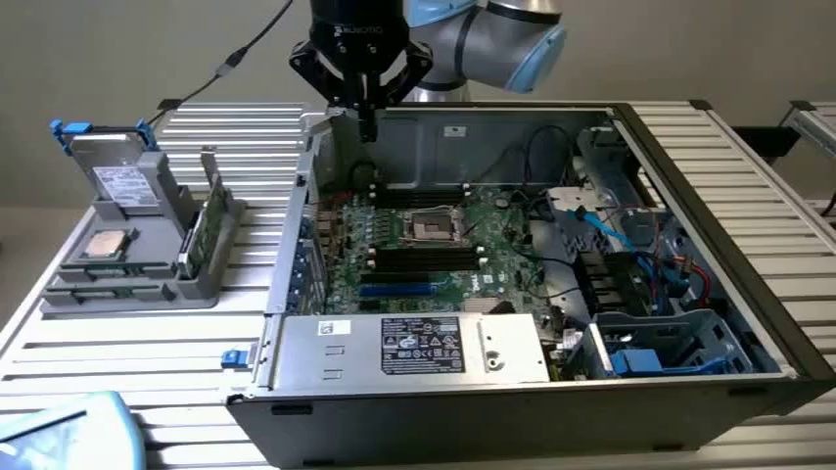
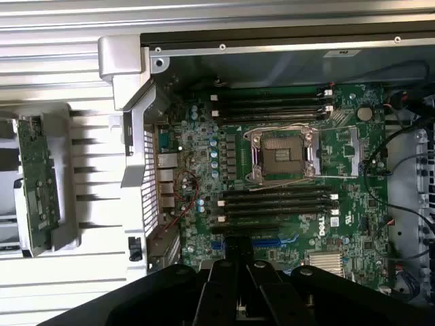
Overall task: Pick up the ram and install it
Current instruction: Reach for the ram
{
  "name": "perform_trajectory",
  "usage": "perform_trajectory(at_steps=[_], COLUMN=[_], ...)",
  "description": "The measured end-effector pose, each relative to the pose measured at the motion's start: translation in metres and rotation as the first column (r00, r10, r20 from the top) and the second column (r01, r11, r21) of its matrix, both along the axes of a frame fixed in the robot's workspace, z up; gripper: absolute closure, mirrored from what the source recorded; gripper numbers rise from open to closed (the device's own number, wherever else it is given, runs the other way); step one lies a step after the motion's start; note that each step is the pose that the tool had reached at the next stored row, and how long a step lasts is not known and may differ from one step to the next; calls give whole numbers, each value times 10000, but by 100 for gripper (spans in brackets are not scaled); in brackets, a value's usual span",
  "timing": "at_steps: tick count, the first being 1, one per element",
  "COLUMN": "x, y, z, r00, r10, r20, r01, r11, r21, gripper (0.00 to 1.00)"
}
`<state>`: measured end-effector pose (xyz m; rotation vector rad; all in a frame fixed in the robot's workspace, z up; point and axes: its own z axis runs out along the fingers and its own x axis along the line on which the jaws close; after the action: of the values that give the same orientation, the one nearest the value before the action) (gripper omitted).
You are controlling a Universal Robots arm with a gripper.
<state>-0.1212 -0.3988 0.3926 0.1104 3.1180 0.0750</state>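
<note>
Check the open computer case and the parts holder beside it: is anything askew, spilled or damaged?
Nothing stands out. The ram stands on edge in its grey holder, the motherboard sits flat inside the case, and no part lies loose or spilled.

On the black body of the gripper [image 1: 367, 125], white letters read "ROBOTIQ". On the green motherboard [image 2: 204, 156], the wrist view shows the white brand word "DELL", printed sideways near the long black slots. The power supply [image 1: 510, 354] carries a dark label [image 1: 421, 345] with white print and signs, too small to read.
</note>
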Motion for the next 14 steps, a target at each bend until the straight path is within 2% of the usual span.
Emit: perform_trajectory(at_steps=[10,14], x=[0,-192], y=[0,0], z=[0,0], r00=[10000,10000], r10=[0,0], r20=[1,2], r01=[0,0], r11=[10000,10000], r21=[0,0], gripper=[90,90])
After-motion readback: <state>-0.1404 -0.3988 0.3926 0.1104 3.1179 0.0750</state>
